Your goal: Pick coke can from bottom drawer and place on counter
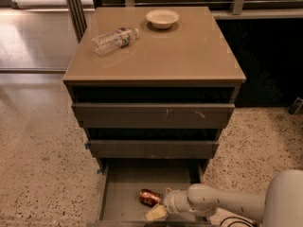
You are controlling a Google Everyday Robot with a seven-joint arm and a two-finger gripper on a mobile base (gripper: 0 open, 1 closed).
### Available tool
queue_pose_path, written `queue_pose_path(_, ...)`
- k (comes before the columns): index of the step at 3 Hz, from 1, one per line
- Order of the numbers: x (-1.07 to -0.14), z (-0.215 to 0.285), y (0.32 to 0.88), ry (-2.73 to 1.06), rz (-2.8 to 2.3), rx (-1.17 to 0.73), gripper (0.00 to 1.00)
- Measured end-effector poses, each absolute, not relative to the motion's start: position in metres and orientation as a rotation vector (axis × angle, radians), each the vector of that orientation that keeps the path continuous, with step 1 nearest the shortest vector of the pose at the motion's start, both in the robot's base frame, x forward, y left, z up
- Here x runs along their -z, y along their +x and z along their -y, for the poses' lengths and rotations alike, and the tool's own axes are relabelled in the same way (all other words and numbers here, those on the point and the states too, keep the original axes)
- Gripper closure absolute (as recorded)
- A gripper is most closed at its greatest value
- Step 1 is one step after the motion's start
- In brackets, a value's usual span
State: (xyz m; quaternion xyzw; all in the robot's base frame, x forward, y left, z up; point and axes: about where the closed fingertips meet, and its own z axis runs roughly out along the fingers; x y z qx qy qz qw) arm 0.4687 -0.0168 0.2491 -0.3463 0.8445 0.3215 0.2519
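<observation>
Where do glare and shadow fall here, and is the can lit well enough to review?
Camera view: bright glare on the floor at top left; a soft sheen on the counter; the bottom drawer is dim, yet the coke can reads red, with the claw beside it near the drawer's front.

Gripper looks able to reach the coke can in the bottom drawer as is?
Probably yes: the gripper sits inside the open bottom drawer, right beside the coke can, with nothing visible between them.
</observation>
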Motion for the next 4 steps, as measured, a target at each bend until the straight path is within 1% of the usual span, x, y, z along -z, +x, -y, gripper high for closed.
queue_pose_path(1,-0.237,0.019,0.485,-0.862,-2.309,-0.770,0.00)
queue_pose_path(2,-0.236,0.024,0.496,-0.833,-2.303,-0.719,0.00)
queue_pose_path(3,-0.236,0.024,0.496,-0.833,-2.303,-0.719,0.00)
queue_pose_path(4,-0.223,0.014,0.499,-0.824,-2.310,-0.704,0.00)
